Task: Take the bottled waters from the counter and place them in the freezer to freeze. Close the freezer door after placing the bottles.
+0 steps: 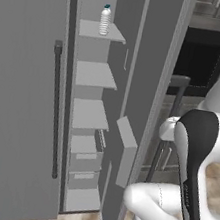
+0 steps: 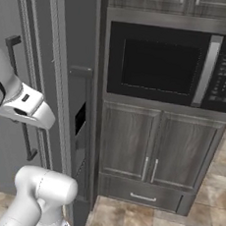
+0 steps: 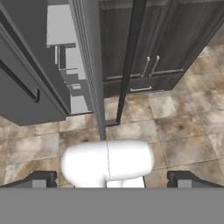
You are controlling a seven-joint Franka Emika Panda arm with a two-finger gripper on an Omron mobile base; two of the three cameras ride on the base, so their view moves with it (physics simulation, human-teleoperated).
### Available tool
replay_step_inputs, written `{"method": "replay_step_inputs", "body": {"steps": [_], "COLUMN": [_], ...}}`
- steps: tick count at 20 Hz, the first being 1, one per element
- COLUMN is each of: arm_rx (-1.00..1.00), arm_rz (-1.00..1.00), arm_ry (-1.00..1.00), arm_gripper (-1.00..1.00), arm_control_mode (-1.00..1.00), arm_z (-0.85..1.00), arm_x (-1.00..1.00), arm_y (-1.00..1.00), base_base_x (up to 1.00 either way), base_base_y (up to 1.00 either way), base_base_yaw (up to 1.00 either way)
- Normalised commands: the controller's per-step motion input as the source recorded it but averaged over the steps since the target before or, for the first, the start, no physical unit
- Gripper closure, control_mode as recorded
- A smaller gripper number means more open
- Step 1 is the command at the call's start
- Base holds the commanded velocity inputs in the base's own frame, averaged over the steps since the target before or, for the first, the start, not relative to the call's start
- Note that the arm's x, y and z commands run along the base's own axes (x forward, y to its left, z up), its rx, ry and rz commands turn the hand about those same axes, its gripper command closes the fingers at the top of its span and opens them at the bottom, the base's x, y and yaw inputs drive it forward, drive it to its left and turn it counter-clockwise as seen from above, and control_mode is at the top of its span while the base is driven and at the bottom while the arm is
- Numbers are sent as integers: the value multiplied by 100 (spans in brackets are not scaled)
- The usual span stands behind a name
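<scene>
The freezer point(image 1: 89, 108) stands open, showing grey shelves and lower drawers. One bottled water point(image 1: 105, 20), clear with a teal cap, stands upright on the top shelf. The freezer door point(image 1: 18, 91) is swung wide to the right, and its long dark bar handle point(image 1: 55, 108) is on the outer side. In the hand view my gripper point(image 3: 113, 180) is open, with its dark fingertips point(image 3: 40, 179) far apart and nothing between them. It looks down at the tiled floor, back from the freezer shelves point(image 3: 65, 39). The counter is out of view.
The freezer's open grey door point(image 2: 77, 116) with its dispenser recess stands right of the shelves, its bar handle point(image 3: 129, 61) running vertically. A black built-in microwave point(image 2: 159, 65) sits over dark wood cabinets point(image 2: 150, 148) further right. Brown floor tiles point(image 3: 183, 127) lie in front.
</scene>
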Motion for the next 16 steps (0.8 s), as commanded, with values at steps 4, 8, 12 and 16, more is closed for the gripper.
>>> {"method": "replay_step_inputs", "body": {"steps": [4, 8, 12, 16], "arm_rx": [0, 0, 0, 0], "arm_rz": [0, 0, 0, 0], "arm_ry": [0, 0, 0, 0], "arm_gripper": [-100, -100, -100, -100], "arm_control_mode": [100, 100, 100, 100], "arm_z": [0, 0, 0, 0], "arm_x": [0, 0, 0, 0], "arm_y": [0, 0, 0, 0], "base_base_x": [11, 3, 0, 0], "base_base_y": [-19, 0, 0, 0], "base_base_yaw": [0, 0, 0, 0]}}
